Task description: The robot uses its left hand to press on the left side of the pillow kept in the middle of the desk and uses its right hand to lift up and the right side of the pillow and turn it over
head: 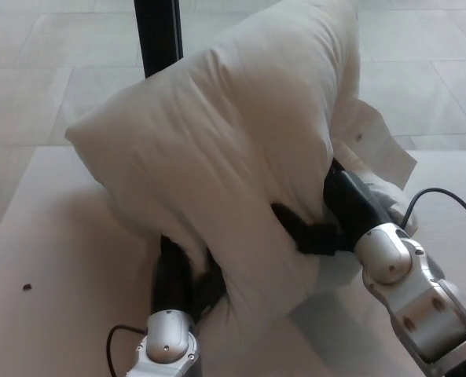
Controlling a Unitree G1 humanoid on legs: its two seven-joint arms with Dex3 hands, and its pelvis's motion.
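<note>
A big white pillow [225, 149] stands raised on edge over the pale desk [52, 259], its right side lifted high and folded toward the left. My left hand [181, 275] is pressed against the pillow's lower left part, its fingers sunk under the fabric. My right hand [327, 224] is shut on the pillow's right side, the thumb dug into the near face and the other fingers hidden behind it. A loose flap of the pillowcase [378, 149] hangs out to the right.
A black post [158, 35] rises behind the desk at upper left. Pale floor tiles [52, 86] lie beyond the desk's far edge. A small dark speck [27, 287] sits on the desk at left. A black cable [441, 196] loops over my right wrist.
</note>
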